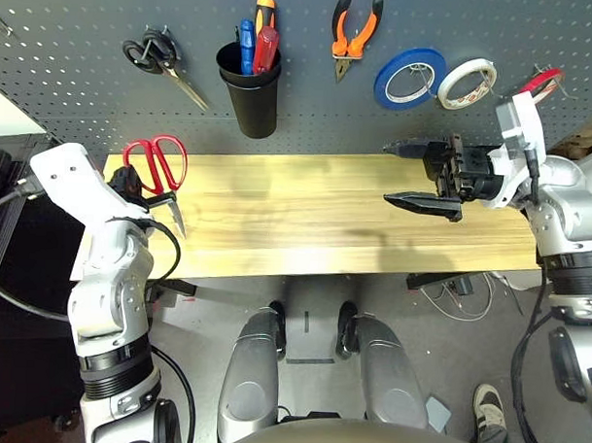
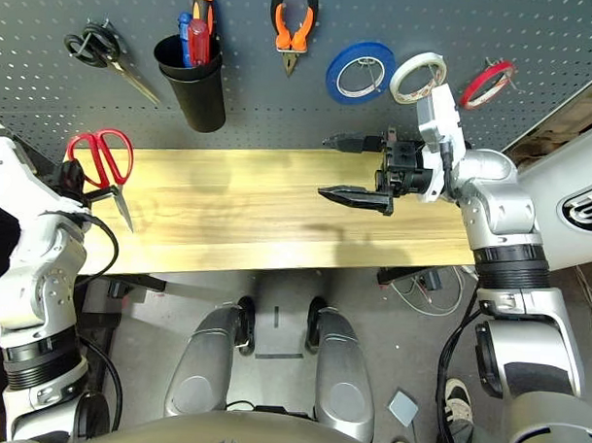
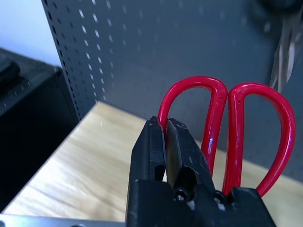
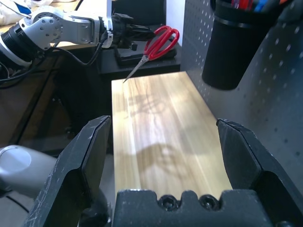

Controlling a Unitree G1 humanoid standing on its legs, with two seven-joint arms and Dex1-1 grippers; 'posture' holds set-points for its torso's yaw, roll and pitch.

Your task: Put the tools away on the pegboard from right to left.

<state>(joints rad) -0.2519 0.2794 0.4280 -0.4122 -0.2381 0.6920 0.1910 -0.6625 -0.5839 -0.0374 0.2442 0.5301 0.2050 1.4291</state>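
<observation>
My left gripper (image 1: pixel 132 184) is shut on one handle loop of the red-handled scissors (image 1: pixel 159 164) over the table's left end, blades pointing down toward the front. The left wrist view shows the fingers (image 3: pixel 165 137) clamped on the loop of the scissors (image 3: pixel 255 127). My right gripper (image 1: pixel 387 172) hovers open and empty over the right part of the table (image 1: pixel 306 217), fingers pointing left. On the pegboard (image 1: pixel 67 87) hang the orange-and-black pliers (image 1: pixel 356 34) and the thin red tape ring (image 2: pixel 487 84). The red-handled screwdriver (image 1: pixel 266 47) stands in the black cup (image 1: pixel 250 101).
Black-handled scissors (image 1: pixel 162 59) hang at the pegboard's upper left. A blue tape roll (image 1: pixel 410 78) and a white tape roll (image 1: pixel 467 84) hang between the pliers and the red ring. Cables and a dark stand lie off the table's left end.
</observation>
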